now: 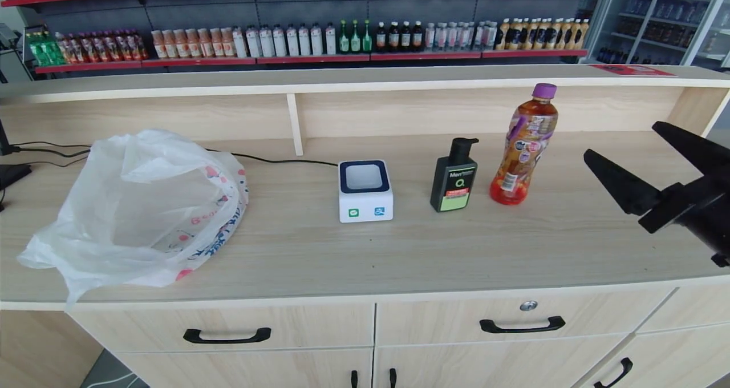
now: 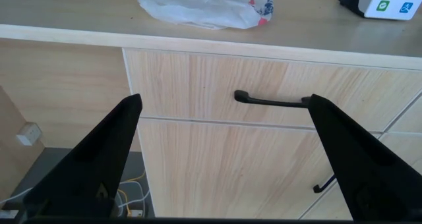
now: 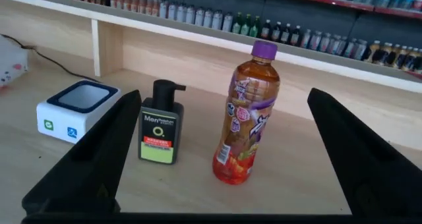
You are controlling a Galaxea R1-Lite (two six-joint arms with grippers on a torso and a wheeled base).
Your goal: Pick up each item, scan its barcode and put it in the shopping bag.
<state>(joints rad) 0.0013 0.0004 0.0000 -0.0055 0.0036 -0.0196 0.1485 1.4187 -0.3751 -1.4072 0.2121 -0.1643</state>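
Shopping bag (image 1: 142, 205) slumped on counter (image 1: 342, 257) (contents unclear), bottle (image 1: 524, 148), dispenser (image 1: 454, 182) upright, left gripper (image 2: 224, 102), right gripper (image 1: 621, 141) both spread

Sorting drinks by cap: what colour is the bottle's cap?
Purple cap, best in right wrist view.

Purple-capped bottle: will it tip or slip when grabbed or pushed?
The bottle is tall and narrow on a small base, so a push up high probably tips it. It looks nearly full, so likely heavy for its size. Round smooth sides: could roll if toppled.
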